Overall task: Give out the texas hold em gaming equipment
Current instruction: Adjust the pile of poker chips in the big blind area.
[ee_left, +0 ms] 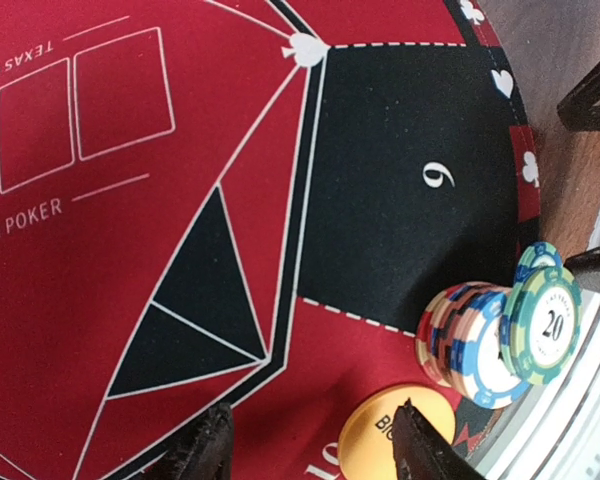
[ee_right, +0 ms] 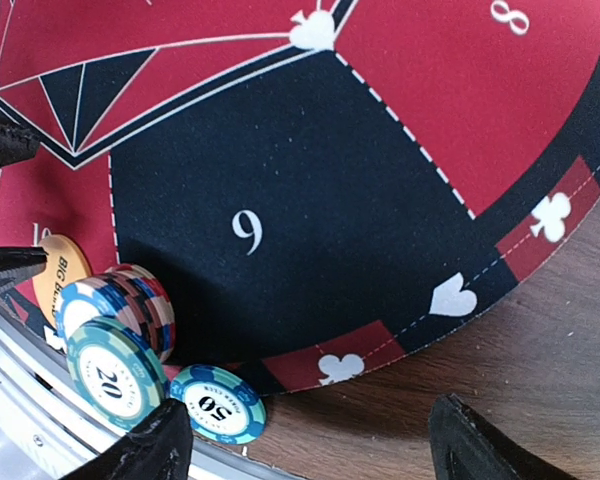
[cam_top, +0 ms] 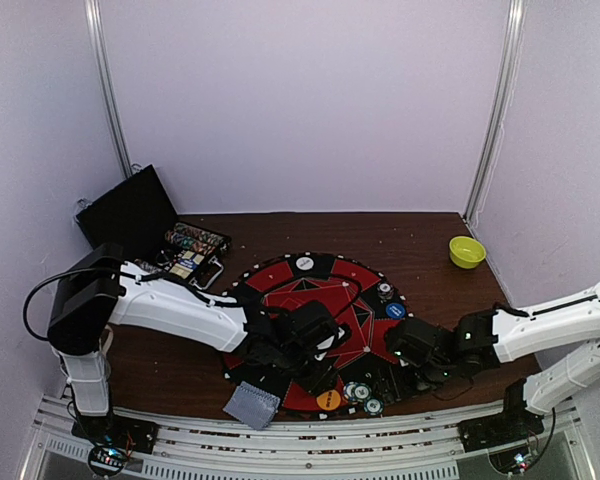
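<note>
A round red and black poker mat (cam_top: 280, 278) lies in the middle of the table. An orange button disc (cam_top: 328, 399) sits at its near edge, also in the left wrist view (ee_left: 375, 445). Beside it is a tilted stack of striped chips (ee_left: 470, 340) and a loose chip marked 50 (ee_right: 217, 403). My left gripper (ee_left: 315, 445) is open and low over the mat, its right finger overlapping the orange disc. My right gripper (ee_right: 310, 445) is open over the mat's edge, its left finger next to the 50 chip. A blue disc (cam_top: 395, 311), a white disc (cam_top: 305, 264) and grey-blue cards (cam_top: 252, 404) lie apart.
A yellow bowl (cam_top: 467, 251) sits at the back right. An open black case (cam_top: 130, 210) with chips and cards (cam_top: 190, 248) stands at the back left. A metal rail (cam_top: 300, 440) runs along the near table edge, close to the chips.
</note>
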You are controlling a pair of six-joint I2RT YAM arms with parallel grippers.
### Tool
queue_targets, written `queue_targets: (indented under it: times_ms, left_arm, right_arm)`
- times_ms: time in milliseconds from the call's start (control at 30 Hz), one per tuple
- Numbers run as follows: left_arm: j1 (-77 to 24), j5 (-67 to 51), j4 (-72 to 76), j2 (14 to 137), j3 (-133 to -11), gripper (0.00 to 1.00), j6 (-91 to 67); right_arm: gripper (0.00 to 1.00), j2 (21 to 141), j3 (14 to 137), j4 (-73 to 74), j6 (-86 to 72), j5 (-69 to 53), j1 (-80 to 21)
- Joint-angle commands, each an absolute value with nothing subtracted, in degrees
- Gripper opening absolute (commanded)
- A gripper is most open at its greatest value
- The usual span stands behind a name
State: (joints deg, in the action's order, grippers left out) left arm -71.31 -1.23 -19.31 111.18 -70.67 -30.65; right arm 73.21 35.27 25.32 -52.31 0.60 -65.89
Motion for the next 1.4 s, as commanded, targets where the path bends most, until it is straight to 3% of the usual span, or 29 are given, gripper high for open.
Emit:
queue_targets:
  times_ms: [0, 733, 1067, 1367]
  left_arm:
    - [-71.1, -1.7, -17.7, 111.8, -72.2, 0.56, -29.4]
    - [-71.2, -4.8, -16.1, 114.3, -73.5, 0.56, -27.9]
    - [-71.2, -5.8, -14.9, 115.0, -73.8, 0.56, -28.1]
    - [-71.1, -5.7, -14.9, 113.4, -72.3, 0.56, -28.1]
  right_arm:
    - [0.84, 73.2, 34.0, 25.2, -53.7, -0.7, -66.3]
    - [0.85, 76.2, 33.9, 19.9, -54.5, -2.9, -67.8]
    - [0.84, 77.4, 35.9, 22.4, -52.4, -1.4, -67.7]
    - [0.86, 71.4, 33.7, 28.7, -51.1, 0.8, -64.5]
